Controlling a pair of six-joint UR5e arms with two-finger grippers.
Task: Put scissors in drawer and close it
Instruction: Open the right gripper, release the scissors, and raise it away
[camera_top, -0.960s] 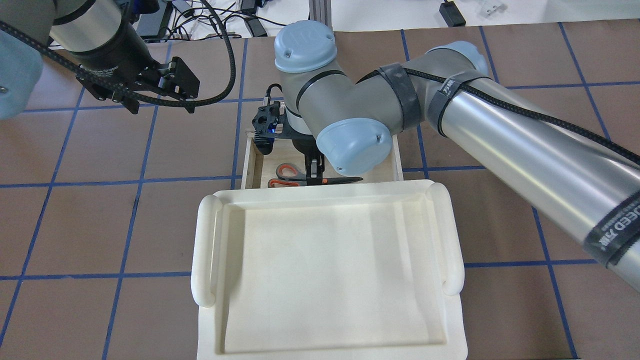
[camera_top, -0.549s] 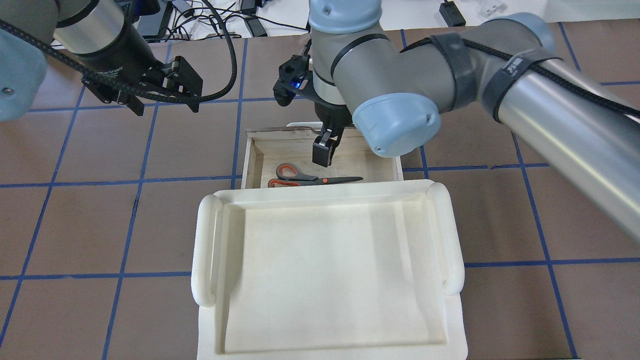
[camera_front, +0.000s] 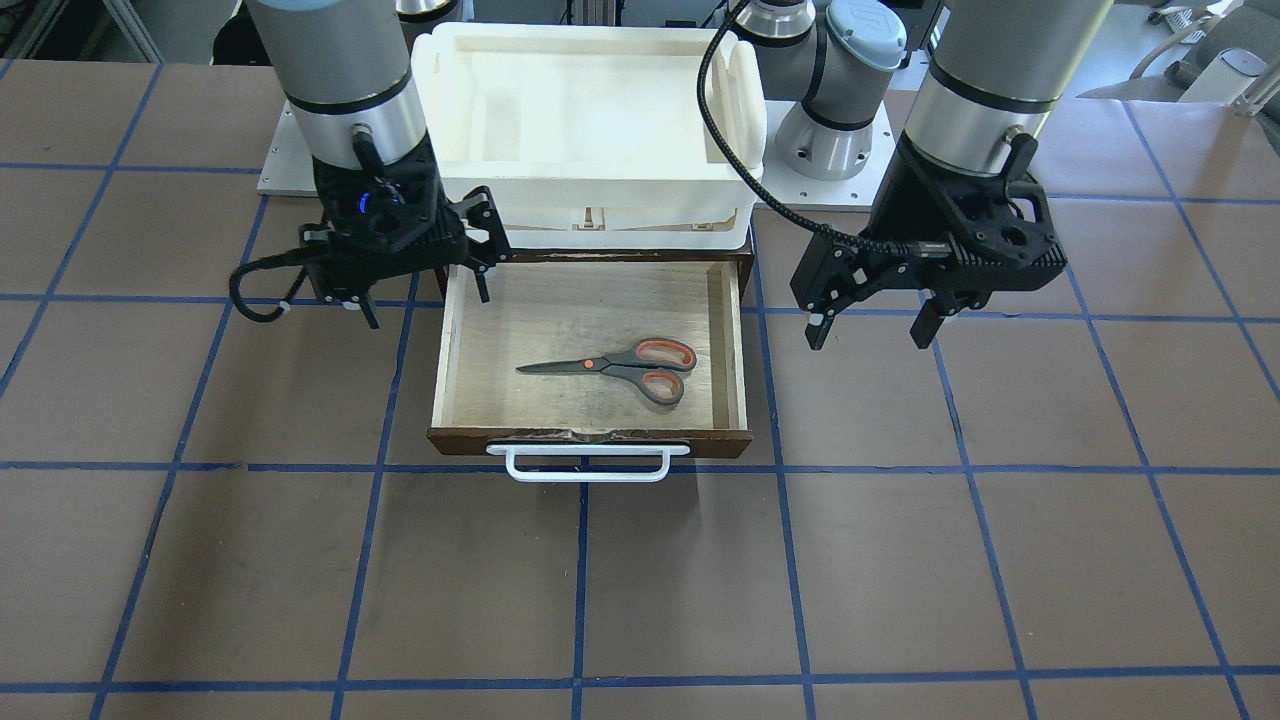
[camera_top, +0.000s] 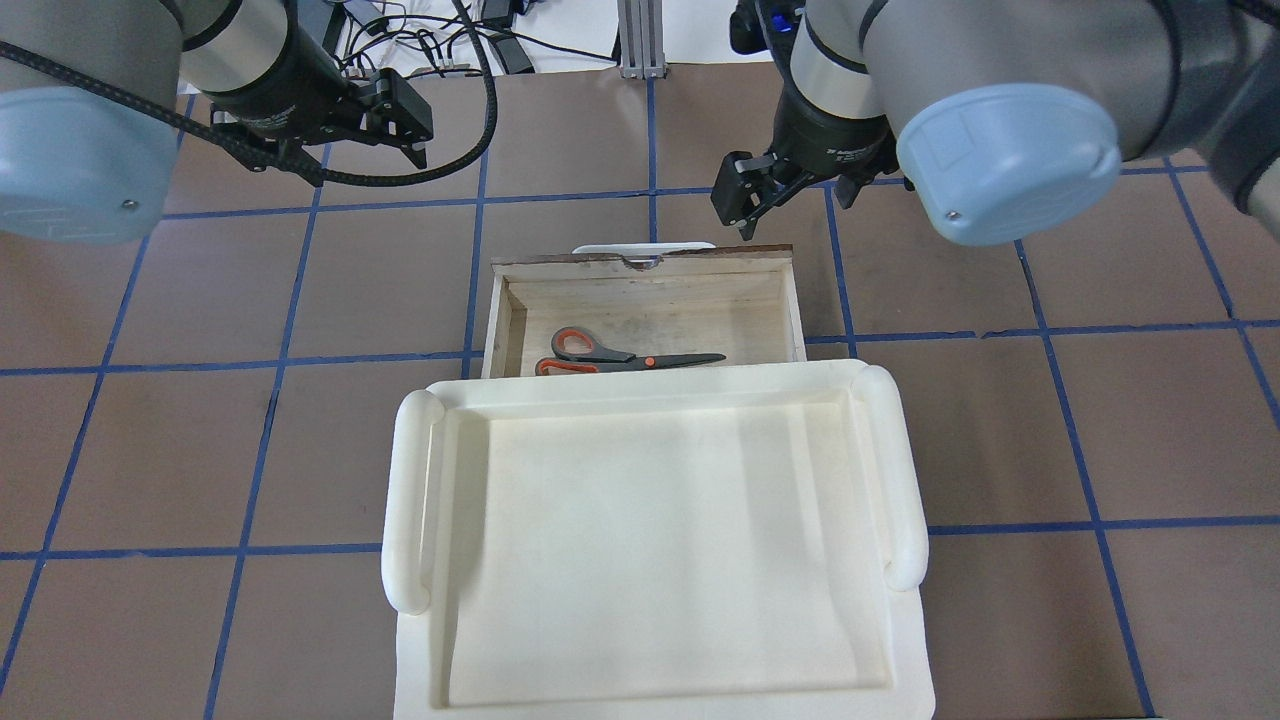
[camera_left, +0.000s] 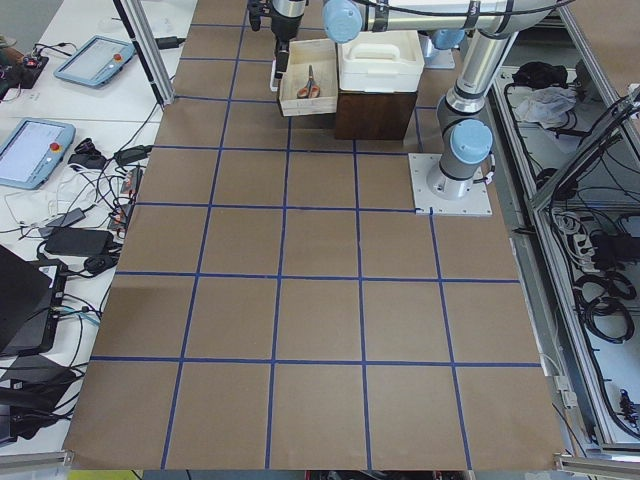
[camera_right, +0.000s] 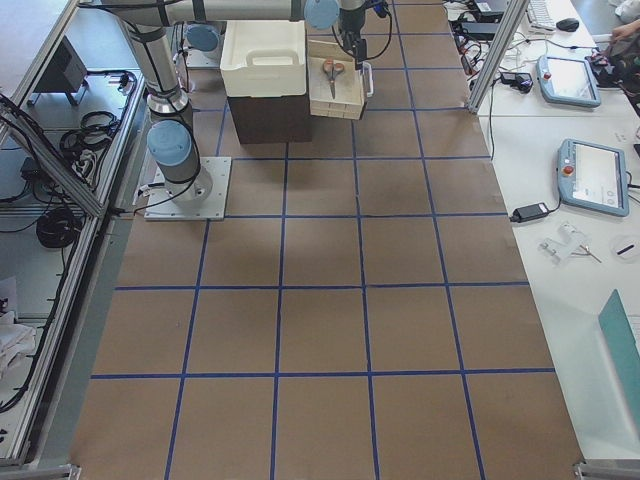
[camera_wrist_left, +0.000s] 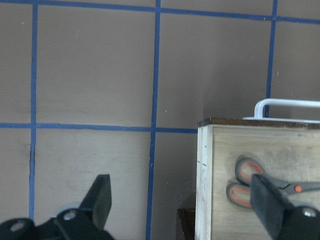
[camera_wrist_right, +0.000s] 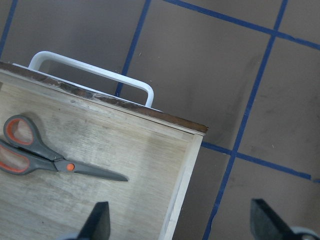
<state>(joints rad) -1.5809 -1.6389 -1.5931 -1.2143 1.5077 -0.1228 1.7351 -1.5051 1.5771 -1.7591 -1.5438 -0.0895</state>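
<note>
Your right gripper (camera_front: 424, 298) hangs spread and empty by the upper-left corner of the drawer (camera_front: 735, 350) in the front view. Your left gripper (camera_front: 870, 335), also spread and empty, hovers over the surface (camera_front: 900, 550) at right. The scissors (camera_front: 620, 368) lie flat inside the open drawer, centre frame.

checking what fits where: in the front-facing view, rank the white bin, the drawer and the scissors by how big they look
1. white bin and drawer: nearly alike in spread. The bin sits higher, farther from the camera, so I won't rank one over the other.
2. scissors: by far the smallest, lying inside the drawer.
</note>
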